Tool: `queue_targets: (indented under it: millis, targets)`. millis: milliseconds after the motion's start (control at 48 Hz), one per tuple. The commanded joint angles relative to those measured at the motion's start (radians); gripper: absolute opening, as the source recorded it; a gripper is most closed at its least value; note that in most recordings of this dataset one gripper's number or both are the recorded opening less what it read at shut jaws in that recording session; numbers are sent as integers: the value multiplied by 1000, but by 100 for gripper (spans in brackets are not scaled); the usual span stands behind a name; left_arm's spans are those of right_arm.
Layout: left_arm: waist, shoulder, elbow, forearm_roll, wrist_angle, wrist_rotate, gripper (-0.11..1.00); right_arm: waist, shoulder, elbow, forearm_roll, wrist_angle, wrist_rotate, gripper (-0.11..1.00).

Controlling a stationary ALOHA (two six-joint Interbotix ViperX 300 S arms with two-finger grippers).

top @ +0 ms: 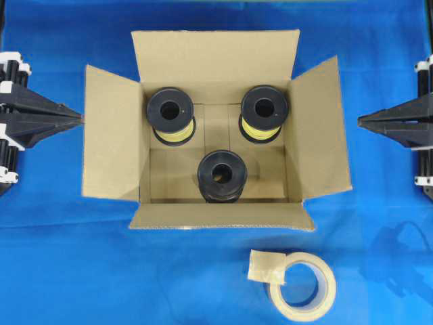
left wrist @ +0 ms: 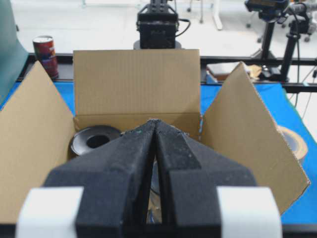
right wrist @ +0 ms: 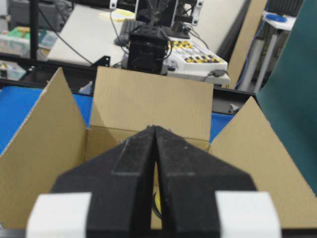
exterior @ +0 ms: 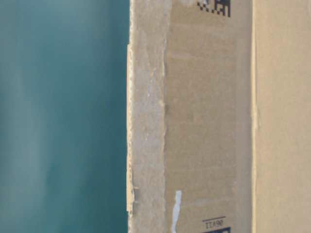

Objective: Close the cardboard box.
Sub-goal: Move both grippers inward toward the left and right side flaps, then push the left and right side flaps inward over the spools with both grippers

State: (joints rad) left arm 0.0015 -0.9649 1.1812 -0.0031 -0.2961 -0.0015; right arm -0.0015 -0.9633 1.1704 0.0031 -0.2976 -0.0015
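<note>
blue surface (top: 54, 271) holds the box (top: 216, 217) mid-way, all four flaps out. left claw (top: 80, 118) and right claw (top: 360, 122) are pinched closed, empty; fold side flaps first.

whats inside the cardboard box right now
The open cardboard box holds three black spools: two at the back wound with yellow material, one nearer the front. The front spool's flange hides its winding, and the box floor under each spool is covered.

A large brown cardboard box (top: 215, 122) stands upright and open at the centre of the blue surface (top: 67, 257), all four flaps splayed outward, its plain corrugated interior exposed.
</note>
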Motion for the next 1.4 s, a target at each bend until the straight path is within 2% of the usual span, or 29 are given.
queue_targets:
  millis: [0, 271, 354, 459, 626, 897, 1063, 1376]
  targets:
    - [-3, -34, -14, -32, 57, 8, 0, -2, -14, -17, 0, 5, 5, 0]
    - [6, -221, 12, -31, 344, -2, 0, -23, -135, -37, 26, 318, 9, 0]
    - [18, -244, 25, -32, 420, -5, 0, -31, -158, -25, 31, 387, 11, 0]
    - [26, -238, 57, -32, 453, -8, 0, -44, -156, 5, 37, 420, 18, 0]
    - [26, -190, 115, -37, 431, -15, 0, -57, -109, 71, 38, 382, 44, 0]
    - [26, -60, 189, -37, 279, -61, 0, -55, 61, 150, 40, 209, 71, 0]
    - [26, 14, 202, -37, 221, -89, 0, -57, 150, 161, 41, 129, 71, 0]
    - [26, 147, 170, -37, 21, -69, 0, -71, 232, 133, 40, 12, 69, 0]
